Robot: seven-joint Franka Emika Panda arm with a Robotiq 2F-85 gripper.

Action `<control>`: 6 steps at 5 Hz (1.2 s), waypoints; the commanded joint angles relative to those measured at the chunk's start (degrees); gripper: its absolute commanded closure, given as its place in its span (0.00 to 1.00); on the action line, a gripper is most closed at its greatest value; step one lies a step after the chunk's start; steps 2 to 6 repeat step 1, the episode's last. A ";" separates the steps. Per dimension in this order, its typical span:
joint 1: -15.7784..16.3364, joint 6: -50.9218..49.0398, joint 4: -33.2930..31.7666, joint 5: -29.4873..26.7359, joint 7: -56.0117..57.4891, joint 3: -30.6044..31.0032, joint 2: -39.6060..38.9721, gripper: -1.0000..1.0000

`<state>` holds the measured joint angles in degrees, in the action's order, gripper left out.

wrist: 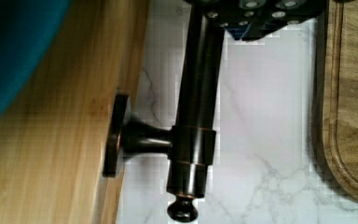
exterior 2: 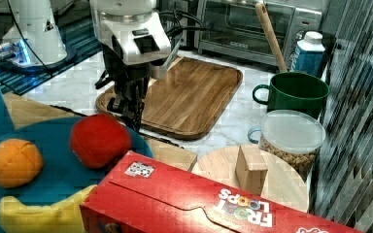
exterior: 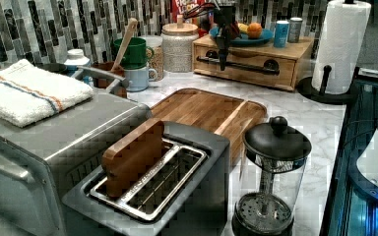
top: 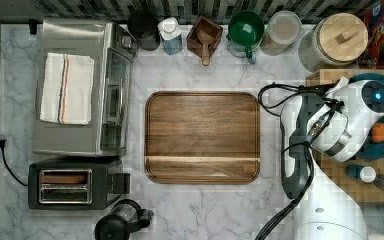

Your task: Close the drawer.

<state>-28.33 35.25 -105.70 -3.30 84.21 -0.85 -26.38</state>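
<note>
Drawer [exterior: 246,66]: pale wood, at far end of marble counter [exterior: 295,115] in left view, under a flat top carrying a blue plate [exterior: 241,40]. Front looks flush w/ the box, i.e. pushed in, as far as left view shows. Dark bar handle [wrist: 198,116] runs across the front on round mounts; wrist view shows it close up, standing off the wood face on a short post.

Gripper [exterior: 222,61] comes down at the handle, roughly mid-bar, in front of drawer face. Fingers: closed, though hard to see against the dark bar. In right view gripper [exterior 2: 132,109] hangs past the plate's edge, behind a red fruit [exterior 2: 99,140].

Around it:
- Dark brown tray [top: 202,136], rounded corners, mid-counter, just beside drawer front w/ a strip of marble between.
- On plate: orange fruit [exterior 2: 14,162], yellow banana [exterior 2: 43,211]; two cans [exterior: 288,30] on the same top.
- Cereal box [exterior 2: 209,204], red, near cam in right view; lidded jar w/ wood knob [exterior 2: 252,170] beside it.
- Green mug [top: 246,31], milk carton [top: 170,35], wooden scoop box [top: 205,37] along back wall.
- Toaster oven [top: 80,85] w/ folded towel [top: 66,87] on top; toaster [top: 72,184]; French press [exterior: 270,182].
- Paper towel roll [exterior: 339,46] on stand, at the left view's right of the drawer.

Arm body [top: 330,130] covers much of the drawer unit in top view.
</note>
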 commanded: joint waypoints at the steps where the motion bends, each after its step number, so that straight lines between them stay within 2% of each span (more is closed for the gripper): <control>1: -5.05 3.06 4.87 2.33 0.05 -5.82 1.87 1.00; 6: -5.05 3.06 4.87 2.33 0.05 -5.82 1.87 1.00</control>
